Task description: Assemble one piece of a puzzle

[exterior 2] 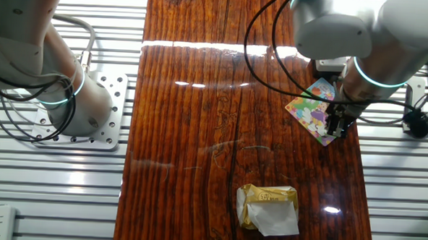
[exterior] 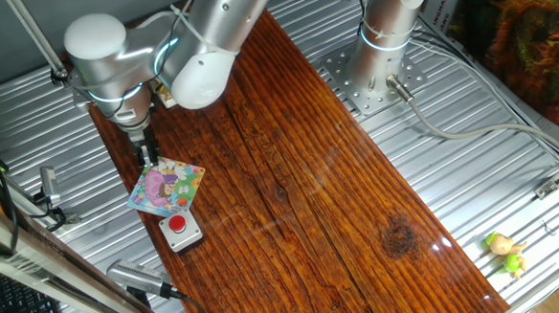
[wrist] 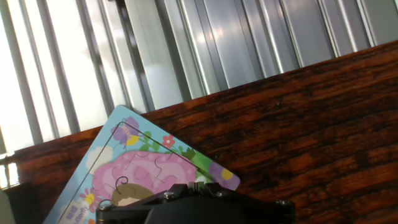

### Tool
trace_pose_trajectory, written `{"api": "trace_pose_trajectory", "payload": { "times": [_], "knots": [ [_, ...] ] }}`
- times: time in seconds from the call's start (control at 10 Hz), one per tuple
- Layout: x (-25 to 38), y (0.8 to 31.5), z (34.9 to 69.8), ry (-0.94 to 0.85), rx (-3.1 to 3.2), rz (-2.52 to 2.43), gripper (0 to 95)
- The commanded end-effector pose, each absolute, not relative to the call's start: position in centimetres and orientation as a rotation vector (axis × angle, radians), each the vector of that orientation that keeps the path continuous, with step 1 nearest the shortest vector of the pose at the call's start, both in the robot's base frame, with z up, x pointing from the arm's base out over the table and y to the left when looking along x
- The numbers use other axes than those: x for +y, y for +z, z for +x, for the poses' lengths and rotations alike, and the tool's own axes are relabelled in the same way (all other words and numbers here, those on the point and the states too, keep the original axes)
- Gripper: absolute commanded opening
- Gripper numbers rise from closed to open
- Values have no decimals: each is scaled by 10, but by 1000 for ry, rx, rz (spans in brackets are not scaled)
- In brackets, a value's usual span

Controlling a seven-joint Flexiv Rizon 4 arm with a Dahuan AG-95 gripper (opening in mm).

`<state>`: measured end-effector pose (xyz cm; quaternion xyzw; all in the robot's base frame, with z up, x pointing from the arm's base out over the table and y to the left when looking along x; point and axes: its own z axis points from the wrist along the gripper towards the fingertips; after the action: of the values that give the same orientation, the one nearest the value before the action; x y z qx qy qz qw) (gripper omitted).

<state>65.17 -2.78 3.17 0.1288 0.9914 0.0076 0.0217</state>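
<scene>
The puzzle (exterior: 168, 186) is a small square board with a pastel pink, yellow, green and blue cartoon, lying flat near the left edge of the wooden table (exterior: 309, 174). My gripper (exterior: 148, 159) points down at the board's far corner. In the other fixed view the gripper (exterior 2: 335, 129) stands over the near right edge of the puzzle (exterior 2: 312, 106). In the hand view the puzzle (wrist: 143, 165) lies just ahead of the gripper (wrist: 194, 186), whose fingers look pressed together. Whether a piece sits between them is hidden.
A grey box with a red button (exterior: 180, 230) sits right next to the puzzle. A yellow-and-white block (exterior 2: 268, 208) lies further along the table. A small toy (exterior: 505, 252) rests on the ribbed metal. The arm's base plate (exterior: 371, 80) stands beside the wood.
</scene>
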Motion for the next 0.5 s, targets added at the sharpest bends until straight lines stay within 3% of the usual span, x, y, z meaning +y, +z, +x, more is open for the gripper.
{"api": "trace_pose_trajectory", "payload": {
  "times": [0.1, 0.5],
  "knots": [
    [-26, 30, 652, 25, 3068, 397, 0],
    [-23, 27, 653, 27, 3065, 397, 0]
  ]
}}
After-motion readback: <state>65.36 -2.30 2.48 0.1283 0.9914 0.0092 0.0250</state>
